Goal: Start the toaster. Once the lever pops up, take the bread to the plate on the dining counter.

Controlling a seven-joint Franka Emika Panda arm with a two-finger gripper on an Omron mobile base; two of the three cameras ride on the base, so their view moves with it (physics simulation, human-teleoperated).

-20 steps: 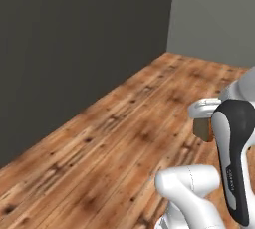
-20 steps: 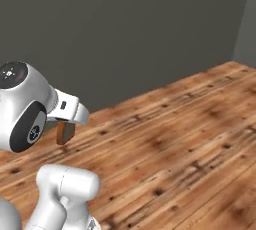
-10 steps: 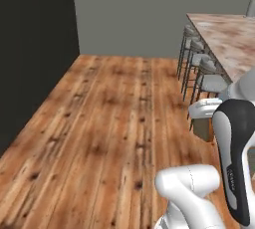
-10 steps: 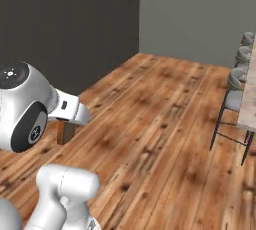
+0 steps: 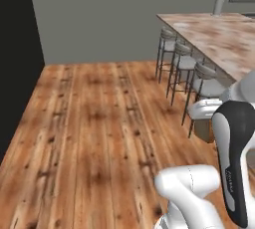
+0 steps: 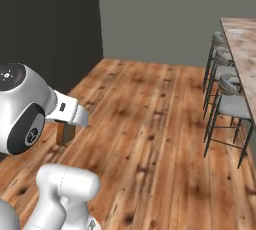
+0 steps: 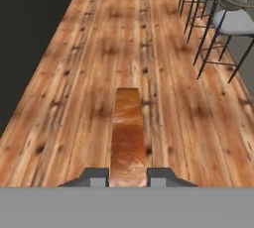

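- The two-finger gripper point(image 7: 128, 176) is clamping the brown-crusted slice of bread point(image 7: 128, 135) edge-on at the hand view's lower centre, above the wooden plank floor point(image 7: 89, 73).
- The marbled stone dining counter point(image 5: 219, 36) is sitting at the left base view's upper right, grey stools point(image 5: 199, 81) lining its edge.

Warm, knotty wood plank floor point(image 5: 99, 123) with a soft sheen. Bread point(image 7: 128, 138) looks glossy brown with a darker crust. Dining counter point(image 5: 224, 36) is smooth marbled stone. Stools point(image 6: 227, 104) have thin dark metal legs and matt grey seats.
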